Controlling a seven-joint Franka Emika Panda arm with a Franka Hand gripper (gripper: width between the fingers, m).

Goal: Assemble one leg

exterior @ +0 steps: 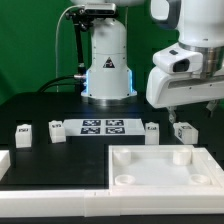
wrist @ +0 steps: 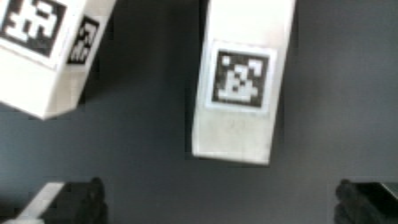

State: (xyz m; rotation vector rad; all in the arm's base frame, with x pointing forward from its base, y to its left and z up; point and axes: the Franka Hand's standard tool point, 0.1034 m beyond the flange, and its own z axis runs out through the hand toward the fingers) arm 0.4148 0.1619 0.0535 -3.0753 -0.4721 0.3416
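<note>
In the wrist view a leg, a white stubby block with a black-and-white tag on its face, lies on the black table ahead of my gripper. The gripper is open and empty, with its dark fingertips wide apart and clear of the leg. A second leg lies tilted beside the first. In the exterior view my gripper hovers above the two legs at that view's right, one almost under it and the other a little to the left.
Two more legs lie at the exterior view's left. The marker board lies in the middle. The large white panel with round corner sockets lies in front. The robot base stands behind.
</note>
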